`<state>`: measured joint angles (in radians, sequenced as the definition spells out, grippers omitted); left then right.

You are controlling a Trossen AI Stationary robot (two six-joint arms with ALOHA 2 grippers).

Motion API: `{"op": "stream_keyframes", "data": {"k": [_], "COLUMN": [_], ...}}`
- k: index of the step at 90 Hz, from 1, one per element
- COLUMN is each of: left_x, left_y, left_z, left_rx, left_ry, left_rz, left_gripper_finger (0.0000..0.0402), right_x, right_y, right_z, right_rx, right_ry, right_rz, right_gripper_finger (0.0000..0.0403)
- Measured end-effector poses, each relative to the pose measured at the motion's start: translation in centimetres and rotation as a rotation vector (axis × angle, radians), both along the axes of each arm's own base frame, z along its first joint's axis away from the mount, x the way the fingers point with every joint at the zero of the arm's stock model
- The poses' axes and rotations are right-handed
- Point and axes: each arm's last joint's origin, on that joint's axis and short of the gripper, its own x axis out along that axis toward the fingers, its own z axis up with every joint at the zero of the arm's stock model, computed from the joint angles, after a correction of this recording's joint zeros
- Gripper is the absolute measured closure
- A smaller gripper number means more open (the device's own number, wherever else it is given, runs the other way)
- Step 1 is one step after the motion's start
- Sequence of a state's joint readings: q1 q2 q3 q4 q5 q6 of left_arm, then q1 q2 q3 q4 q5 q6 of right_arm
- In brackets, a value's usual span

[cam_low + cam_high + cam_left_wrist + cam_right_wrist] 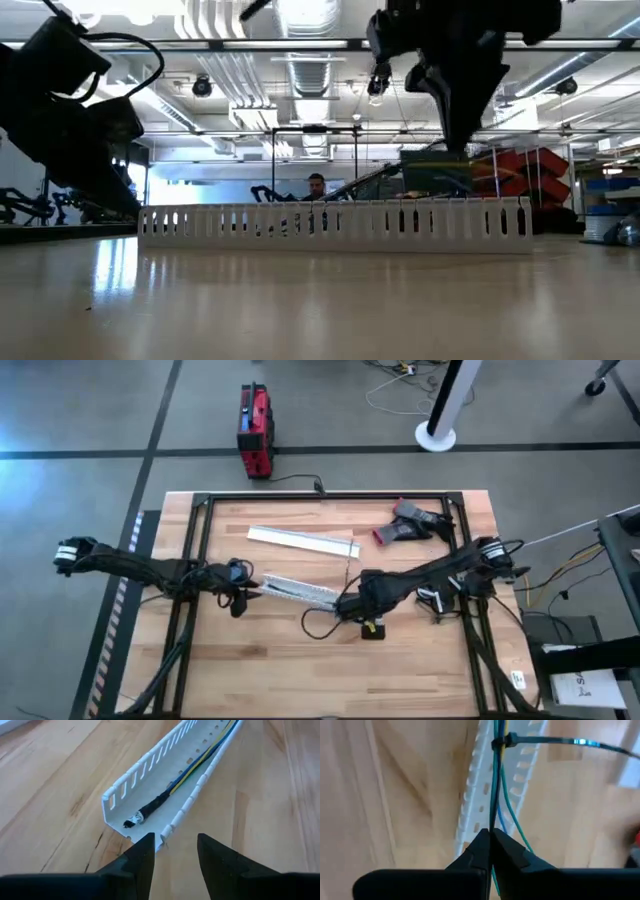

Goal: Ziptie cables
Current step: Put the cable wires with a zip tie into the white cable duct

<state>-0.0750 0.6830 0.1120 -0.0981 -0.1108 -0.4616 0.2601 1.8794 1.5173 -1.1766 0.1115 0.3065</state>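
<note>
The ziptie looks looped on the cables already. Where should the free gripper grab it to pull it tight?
Take the ziptie by its long free tail, which juts sideways from the head on the cables over the white channel. Probably come from that open side, fingers across the strip. The right gripper is shut on the cables; the left gripper is open.
</note>
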Motion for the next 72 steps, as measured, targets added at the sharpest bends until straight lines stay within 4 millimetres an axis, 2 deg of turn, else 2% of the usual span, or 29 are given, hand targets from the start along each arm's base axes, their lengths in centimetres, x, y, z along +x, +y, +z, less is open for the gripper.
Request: {"op": "stream_keyframes", "data": {"k": [19, 37, 49, 72], "left_x": [0.0, 0.0, 0.0, 0.0], "left_y": [0.0, 0.0, 0.0, 0.0], "left_z": [0.0, 0.0, 0.0, 0.0], "left_rx": [0.018, 0.047, 0.048, 0.047], "left_ry": [0.000, 0.002, 0.002, 0.002], "left_rz": [-0.013, -0.036, -0.036, -0.035], "left_gripper_finger": [0.0271, 0.0271, 0.0271, 0.0271], "right_x": [1.2, 1.7, 1.6, 1.3], "right_y": [0.8, -0.2, -0.1, -0.2], "right_z": [-3.0, -5.4, -5.2, -2.9], "right_rx": [0.027, -0.071, -0.065, -0.057], "right_ry": [0.026, 0.090, 0.090, 0.024], "right_rz": [-0.008, 0.023, 0.057, 0.050], "right_gripper_finger": [0.0403, 0.0403, 0.0394, 0.0332]}}
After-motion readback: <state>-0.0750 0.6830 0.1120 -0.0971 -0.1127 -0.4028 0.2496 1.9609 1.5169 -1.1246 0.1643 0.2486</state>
